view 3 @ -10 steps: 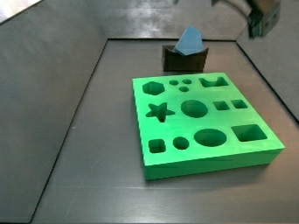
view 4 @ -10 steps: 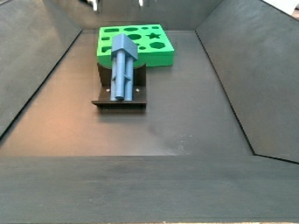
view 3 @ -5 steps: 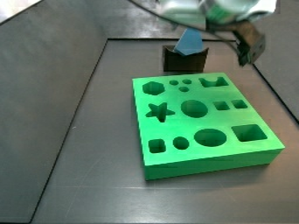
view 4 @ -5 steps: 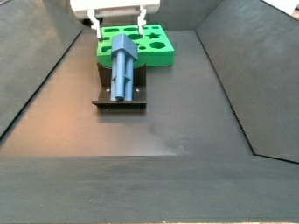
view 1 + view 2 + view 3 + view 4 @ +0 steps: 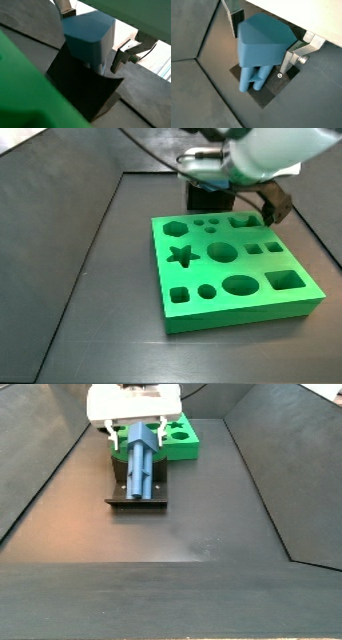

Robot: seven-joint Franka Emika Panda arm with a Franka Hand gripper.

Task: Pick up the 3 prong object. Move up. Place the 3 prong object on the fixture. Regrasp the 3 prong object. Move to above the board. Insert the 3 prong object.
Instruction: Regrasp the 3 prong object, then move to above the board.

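We see a dark grey matte floor (image 5: 201,514) shaped like a trough, bounded in a side view by a sloping left wall (image 5: 38,454) and a sloping right wall (image 5: 283,464) of the same dark material. In a side view we also make out a lighter grey back wall (image 5: 140,148) and a slanted side panel (image 5: 54,198), with a soft, even sheen on the floor.

You see the light-blue 3 prong object (image 5: 140,456) lying tilted on the dark fixture (image 5: 138,495), prongs pointing down its slope. The pincer (image 5: 136,431) straddles its upper end. The green board (image 5: 234,271) lies flat just beside the fixture.
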